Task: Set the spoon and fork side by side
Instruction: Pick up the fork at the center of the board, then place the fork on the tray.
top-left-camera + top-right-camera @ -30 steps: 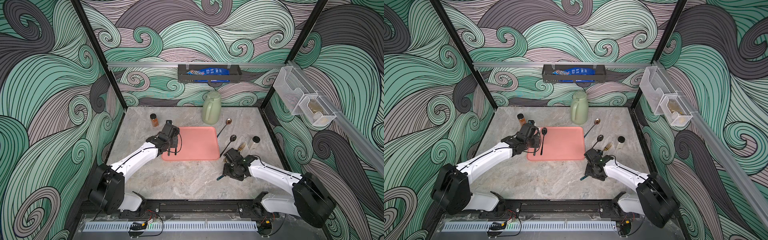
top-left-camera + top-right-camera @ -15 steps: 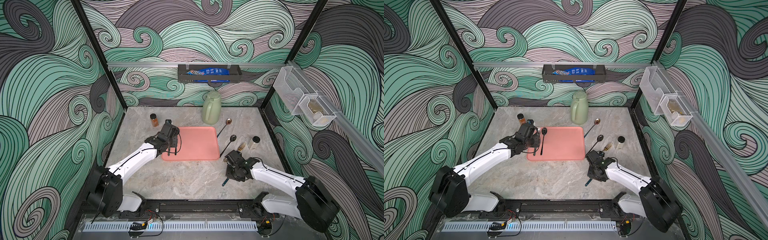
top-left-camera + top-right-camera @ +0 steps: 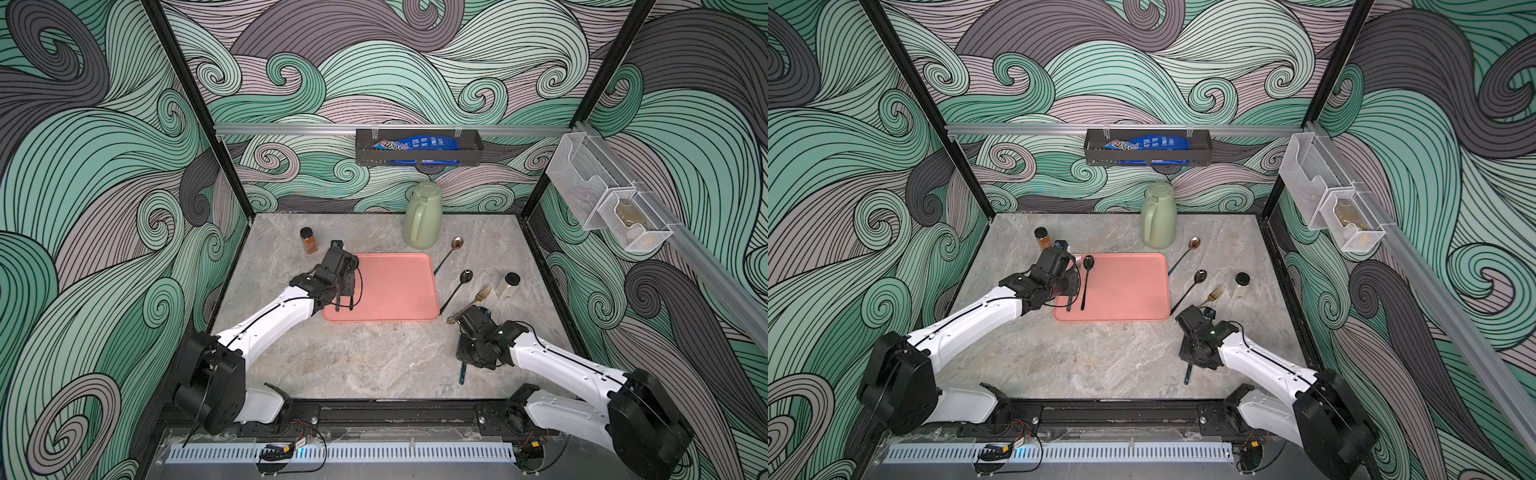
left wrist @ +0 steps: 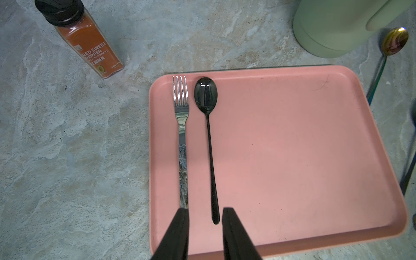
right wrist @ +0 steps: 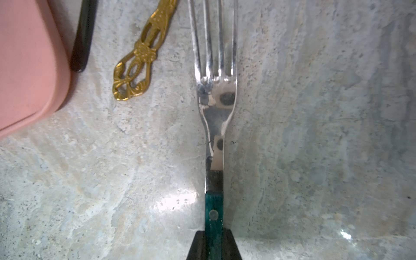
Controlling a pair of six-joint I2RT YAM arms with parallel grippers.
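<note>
The right jaws are closed on the teal grip of the green-handled fork (image 5: 213, 117). They pinch it just behind the metal neck, and the tines lie flat on the table (image 3: 374, 357). In both top views this fork sits at the lower right of the frame, below the lower right corner of the pink tray (image 3: 399, 291), mostly hidden under the wrist.

With a hold near its middle the fork will probably stay balanced, so a slow, level lift looks best. The gold fork (image 5: 135, 60) and the handle end of a second black spoon (image 5: 82, 45) lie just beside the tines. That argues for rising straight up before any sideways travel. The fork should then go down parallel to its spoon, heads pointing the same way, close but not overlapping.

The left jaws stand partly open and hold nothing. They hover at the handle ends of a silver fork (image 4: 181, 112) and a black spoon (image 4: 206, 94), which lie parallel at the tray's left edge. The spoon's handle tip falls between them.
</note>
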